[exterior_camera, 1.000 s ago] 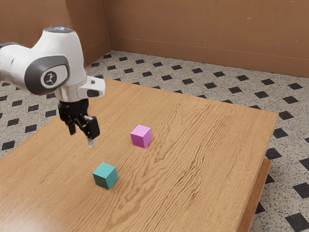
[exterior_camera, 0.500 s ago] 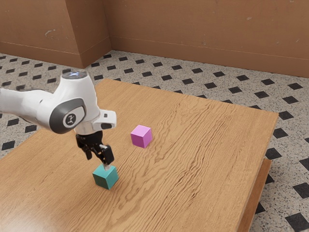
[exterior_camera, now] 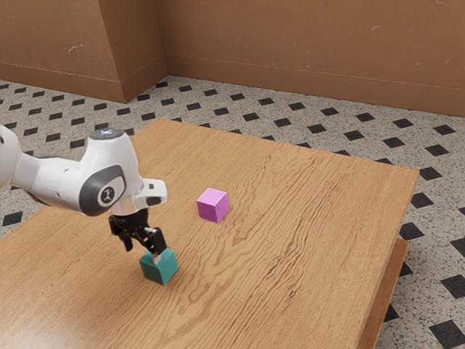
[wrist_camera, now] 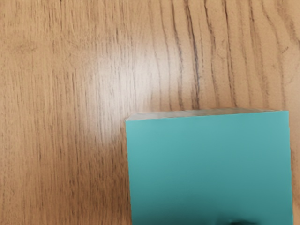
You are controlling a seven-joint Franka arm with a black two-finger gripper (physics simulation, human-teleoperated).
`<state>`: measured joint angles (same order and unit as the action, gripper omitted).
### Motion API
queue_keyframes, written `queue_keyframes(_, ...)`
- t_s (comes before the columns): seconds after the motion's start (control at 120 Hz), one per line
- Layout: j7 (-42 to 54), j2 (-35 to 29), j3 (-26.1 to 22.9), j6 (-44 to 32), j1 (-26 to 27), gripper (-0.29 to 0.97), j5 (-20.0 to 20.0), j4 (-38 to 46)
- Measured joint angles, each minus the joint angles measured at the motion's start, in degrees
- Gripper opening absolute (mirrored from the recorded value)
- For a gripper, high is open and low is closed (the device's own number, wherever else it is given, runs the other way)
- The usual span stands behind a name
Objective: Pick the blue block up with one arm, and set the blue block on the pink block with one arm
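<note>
Bare table [exterior_camera: 305, 218] surrounds the pink block [exterior_camera: 212, 205], with the teal block [exterior_camera: 161, 267] standing well apart.

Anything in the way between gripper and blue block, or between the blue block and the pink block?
Nothing visible. The gripper is at the blue block's top, with nothing between them. Only bare table lies between that block and the pink block.
</note>
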<state>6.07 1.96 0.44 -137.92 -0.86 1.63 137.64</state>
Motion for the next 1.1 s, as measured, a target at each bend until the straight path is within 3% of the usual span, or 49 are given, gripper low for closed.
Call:
queue_keyframes(0.333,0.18,0.18,0.00,-1.18,5.24,0.68,-0.05,-0.43)
queue_keyframes(1.1,0.30,5.57,0.23,-1.64,3.80,0.68,0.69,-3.09)
